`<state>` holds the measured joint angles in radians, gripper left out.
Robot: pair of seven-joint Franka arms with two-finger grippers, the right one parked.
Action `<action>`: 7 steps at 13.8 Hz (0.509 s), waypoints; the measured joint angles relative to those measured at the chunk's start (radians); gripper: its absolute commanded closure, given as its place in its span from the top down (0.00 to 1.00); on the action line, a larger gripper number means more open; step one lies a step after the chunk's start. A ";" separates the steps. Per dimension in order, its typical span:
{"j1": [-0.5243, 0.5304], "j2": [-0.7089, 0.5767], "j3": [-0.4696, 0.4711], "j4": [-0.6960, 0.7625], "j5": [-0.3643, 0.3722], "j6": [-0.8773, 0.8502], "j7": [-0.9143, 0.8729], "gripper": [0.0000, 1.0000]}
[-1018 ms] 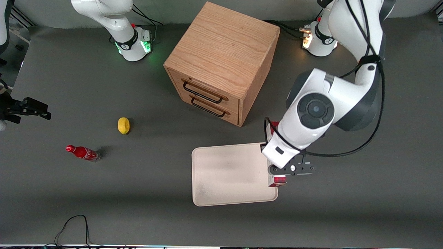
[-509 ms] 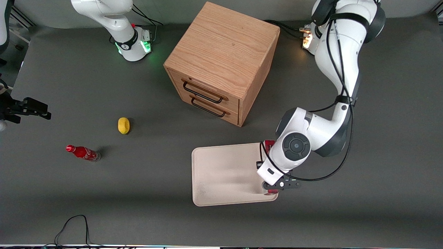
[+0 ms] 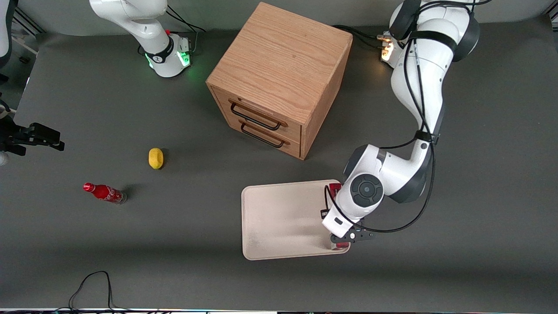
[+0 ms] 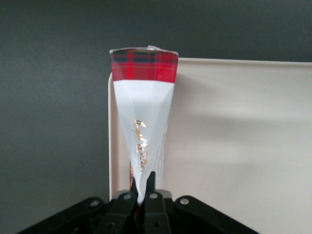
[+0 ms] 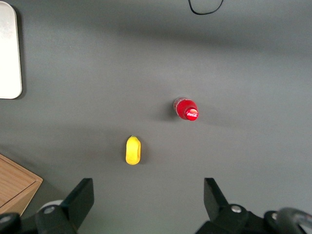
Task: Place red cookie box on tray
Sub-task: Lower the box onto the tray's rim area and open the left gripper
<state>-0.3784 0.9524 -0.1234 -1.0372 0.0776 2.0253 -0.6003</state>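
**Red carton held at the tray's edge**

Red-and-white card showed between the pincer's black fingers: the pincer was clenched on the red cookie box, gripping the middle of the carton. In the wrist view the box ran away from the fingers along one rim of the tray, its tartan-printed end reaching the tray's corner; whether it rested on the tray floor or hung just above it could not be told. In the front view, low and right of centre, the cream tray lay on the grey desk, and only two red scraps of the box showed at either end of the white wrist, along the tray's edge toward the working arm's end of the desk.

Farther from the front camera, at centre top of that frame, stood the wooden drawer cabinet with two black handles. At the left of the frame, toward the parked arm's end, a small red cola bottle lay on the desk, and a yellow object sat a little farther from the camera than the bottle.
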 measured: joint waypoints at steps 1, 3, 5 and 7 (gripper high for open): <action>0.000 0.003 0.000 -0.001 0.001 0.002 -0.007 0.00; 0.000 0.007 0.000 -0.002 0.002 0.004 -0.012 0.36; 0.000 0.009 0.000 -0.002 0.011 0.004 -0.013 1.00; 0.000 0.011 0.000 -0.003 0.027 0.004 -0.013 1.00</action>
<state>-0.3789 0.9631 -0.1236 -1.0406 0.1042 2.0298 -0.6133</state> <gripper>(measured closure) 0.714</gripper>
